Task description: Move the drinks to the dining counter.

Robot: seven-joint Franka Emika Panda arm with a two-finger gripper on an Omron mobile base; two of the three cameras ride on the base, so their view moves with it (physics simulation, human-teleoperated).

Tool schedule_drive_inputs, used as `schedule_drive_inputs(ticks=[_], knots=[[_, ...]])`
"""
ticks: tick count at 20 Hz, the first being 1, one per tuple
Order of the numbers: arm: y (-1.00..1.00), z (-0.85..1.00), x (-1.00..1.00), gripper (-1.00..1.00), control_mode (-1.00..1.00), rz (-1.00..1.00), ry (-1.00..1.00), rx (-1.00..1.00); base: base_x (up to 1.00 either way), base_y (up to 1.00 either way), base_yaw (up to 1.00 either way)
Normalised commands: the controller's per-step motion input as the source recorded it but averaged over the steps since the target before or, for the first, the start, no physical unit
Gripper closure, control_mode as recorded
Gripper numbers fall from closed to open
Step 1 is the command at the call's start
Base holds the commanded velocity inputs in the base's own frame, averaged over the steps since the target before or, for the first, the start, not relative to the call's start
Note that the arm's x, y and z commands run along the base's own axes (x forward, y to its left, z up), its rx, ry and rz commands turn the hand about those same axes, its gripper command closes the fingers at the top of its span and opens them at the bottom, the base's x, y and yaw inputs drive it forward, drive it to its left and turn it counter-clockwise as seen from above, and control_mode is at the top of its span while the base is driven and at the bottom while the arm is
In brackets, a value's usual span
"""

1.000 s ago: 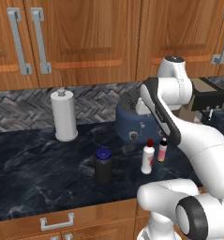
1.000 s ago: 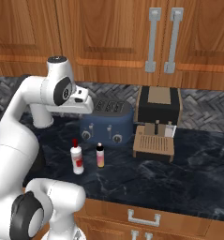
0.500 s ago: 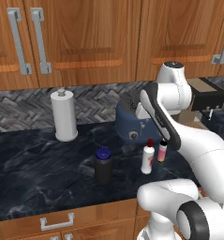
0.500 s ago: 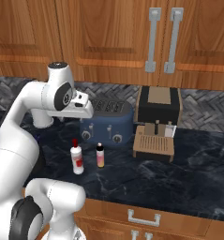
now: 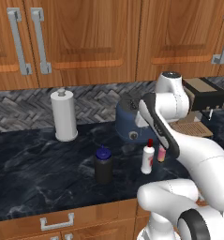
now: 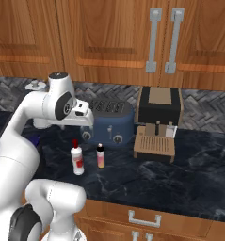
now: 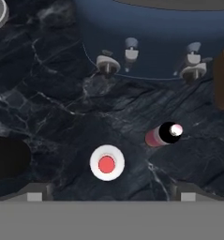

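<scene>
Open marbled counter was seen left of the black bottle. Above the white bottle, the gripper was spread wide, nothing held.

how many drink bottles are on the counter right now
3, all standing on the marbled counter in front of the blue toaster: black bottle farthest left, white red-capped bottle in the middle, tiny pink bottle just right of it.

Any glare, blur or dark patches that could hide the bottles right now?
Left base view: sharp, evenly lit; the black bottle blends into the dark counter. Right base view: white bottle and pink bottle stand out clearly. Hand view: crisp, no glare; black bottle is a featureless dark blob at left edge.
</scene>
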Motion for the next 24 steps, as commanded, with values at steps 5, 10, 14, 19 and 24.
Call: schedule_drive_inputs(ticks=[5, 10, 14, 19, 24], knots=[[0.00, -0.35, -0.06, -1.00, -1.00, 0.00, 0.00, -0.03, 0.00, 0.00, 0.00], [0.00, -0.32, -0.07, -1.00, -1.00, 0.00, 0.00, -0.01, 0.00, 0.00, 0.00], [0.00, -0.26, 0.00, -1.00, -1.00, 0.00, 0.00, 0.00, 0.00, 0.00, 0.00], [0.00, -0.21, 0.00, -1.00, -1.00, 0.00, 0.00, 0.00, 0.00, 0.00, 0.00], [0.00, -0.11, 0.00, -1.00, -1.00, 0.00, 0.00, 0.00, 0.00, 0.00, 0.00]])
